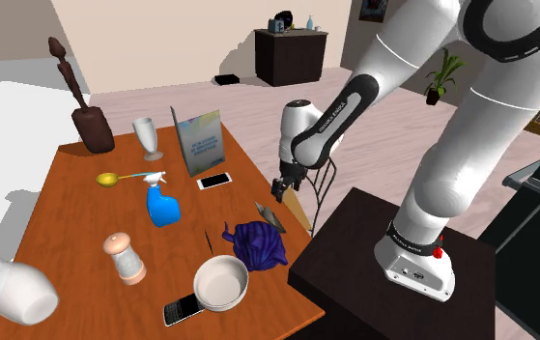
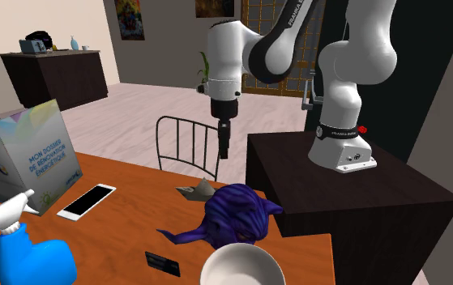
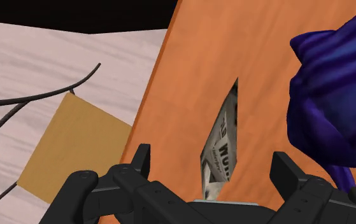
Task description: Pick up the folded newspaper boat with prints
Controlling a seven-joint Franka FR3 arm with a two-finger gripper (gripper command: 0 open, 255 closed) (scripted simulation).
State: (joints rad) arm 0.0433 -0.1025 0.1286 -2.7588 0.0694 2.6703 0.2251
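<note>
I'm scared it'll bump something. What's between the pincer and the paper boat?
Nothing. The second exterior view shows just air between the open pincer and the boat.

Wood, paper and cloth
You see a smooth orange wooden table (image 3: 189, 76), a matt printed-paper boat (image 3: 224, 146) at centre, and a faintly shiny blue cloth (image 3: 335, 95) at right.

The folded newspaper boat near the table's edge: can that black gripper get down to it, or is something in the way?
Probably yes. The gripper hangs open above the newspaper boat, with nothing between them. The purple cloth lies close beside the boat and might brush the gripper on the way down.
</note>
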